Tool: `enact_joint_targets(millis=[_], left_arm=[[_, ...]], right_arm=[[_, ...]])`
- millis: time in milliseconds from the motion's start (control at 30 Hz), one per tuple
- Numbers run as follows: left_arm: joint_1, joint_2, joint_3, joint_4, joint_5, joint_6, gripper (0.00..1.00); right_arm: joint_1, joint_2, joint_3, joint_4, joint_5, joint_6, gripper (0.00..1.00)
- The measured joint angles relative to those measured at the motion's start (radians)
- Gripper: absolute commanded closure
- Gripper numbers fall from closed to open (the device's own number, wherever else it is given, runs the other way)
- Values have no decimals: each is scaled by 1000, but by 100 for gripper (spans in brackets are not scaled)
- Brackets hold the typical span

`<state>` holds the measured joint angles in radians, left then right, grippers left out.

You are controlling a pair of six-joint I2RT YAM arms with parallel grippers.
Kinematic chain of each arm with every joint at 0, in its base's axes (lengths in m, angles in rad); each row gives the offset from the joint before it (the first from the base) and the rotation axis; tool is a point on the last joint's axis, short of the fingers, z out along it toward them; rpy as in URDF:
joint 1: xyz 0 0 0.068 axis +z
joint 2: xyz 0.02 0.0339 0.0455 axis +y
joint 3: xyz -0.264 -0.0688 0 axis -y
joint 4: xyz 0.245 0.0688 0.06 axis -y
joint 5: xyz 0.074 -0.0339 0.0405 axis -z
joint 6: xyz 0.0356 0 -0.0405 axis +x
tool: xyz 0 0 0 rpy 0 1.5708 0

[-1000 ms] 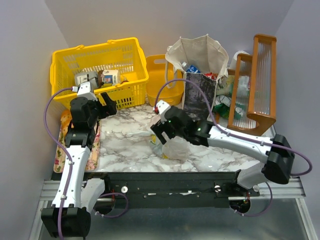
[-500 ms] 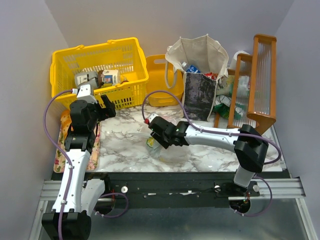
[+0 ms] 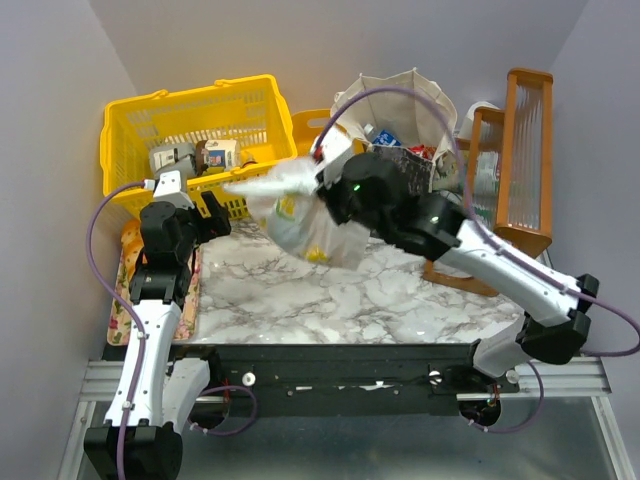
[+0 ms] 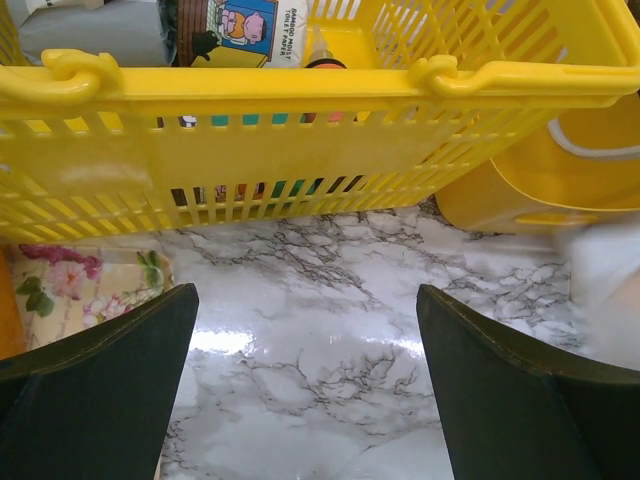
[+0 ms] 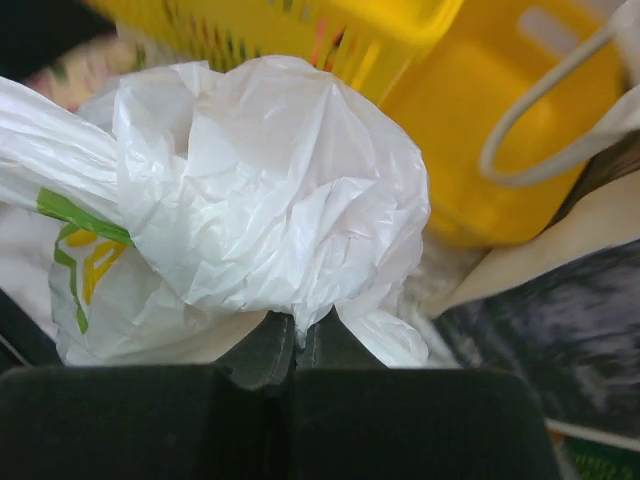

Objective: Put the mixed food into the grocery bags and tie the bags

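Right tool (image 5: 295, 345): pressed together on the gathered neck of the plastic bag (image 3: 300, 215) | bag held above the tabletop (image 3: 300, 290), left of the tote (image 3: 400, 110) | loose tail is pointed left toward the spread left tool (image 4: 306, 340).

Yellow basket (image 3: 185, 95) holding cartons (image 3: 220, 153), wooden rack (image 3: 530, 80), marble tabletop (image 3: 300, 295)
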<state>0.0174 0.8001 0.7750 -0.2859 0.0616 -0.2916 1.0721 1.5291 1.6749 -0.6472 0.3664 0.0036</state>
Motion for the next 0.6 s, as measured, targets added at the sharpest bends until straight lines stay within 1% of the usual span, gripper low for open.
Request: enact_joint_targets(millis=[100, 133, 200, 267, 400, 500, 600], left_arm=[[0, 0, -1, 0, 0, 0, 1], [0, 0, -1, 0, 0, 0, 1], [0, 0, -2, 0, 0, 0, 1], [0, -2, -4, 0, 0, 0, 1], [-7, -10, -6, 0, 0, 0, 1], [-11, -14, -6, 0, 0, 0, 1], [-11, -18, -10, 0, 0, 0, 1]], right_arm=[[-69, -23, 148, 27, 10, -49, 100], [-117, -24, 210, 55, 16, -67, 99], [-199, -32, 266, 136, 47, -101, 99], [-257, -51, 263, 237, 103, -150, 99], [-322, -77, 168, 518, 147, -270, 99], [-416, -20, 172, 653, 131, -306, 99], [-524, 62, 172, 736, 90, -327, 99]])
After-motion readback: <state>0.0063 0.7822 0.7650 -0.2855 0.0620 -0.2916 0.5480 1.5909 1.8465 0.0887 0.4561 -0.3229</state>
